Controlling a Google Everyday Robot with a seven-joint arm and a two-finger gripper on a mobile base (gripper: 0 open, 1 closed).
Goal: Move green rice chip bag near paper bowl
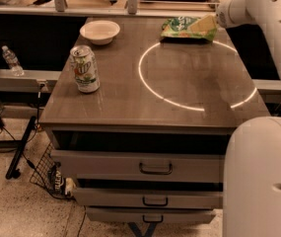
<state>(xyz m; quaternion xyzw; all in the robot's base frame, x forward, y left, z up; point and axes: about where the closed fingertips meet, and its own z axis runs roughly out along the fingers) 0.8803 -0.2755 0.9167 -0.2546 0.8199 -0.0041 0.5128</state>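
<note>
The green rice chip bag (183, 27) lies flat at the far right of the tabletop (130, 100), close to the back edge, crinkled and a little humped. The gripper (205, 25) is right at the bag's right end, touching or overlapping it, and here's the catch: from this angle I cannot tell whether it has closed on the bag, is merely pressing on it, or is open around it. The white arm (261, 6) reaches in from the right behind it.

The paper bowl (99, 32) sits at the far left of the same back row, well apart from the bag, with bare table between the 2. So the carry or slide to the left is, by my reading, not yet done.

What could go wrong? Number 1: a thin hold on a slick, crinkly corner. The bag could slip out on the lift and drop short. Number 2: if it is dragged, not lifted, it may fold or pivot and swing toward the back edge, which is very near, and go over. Number 3: overshoot at the far end. The bowl looks light and shallow, and a nudge from the bag could shove it off the left corner.

The soda can (85, 69) stands nearer the front left, off the straight path, so it looks a lesser risk unless the arm dips forward.
</note>
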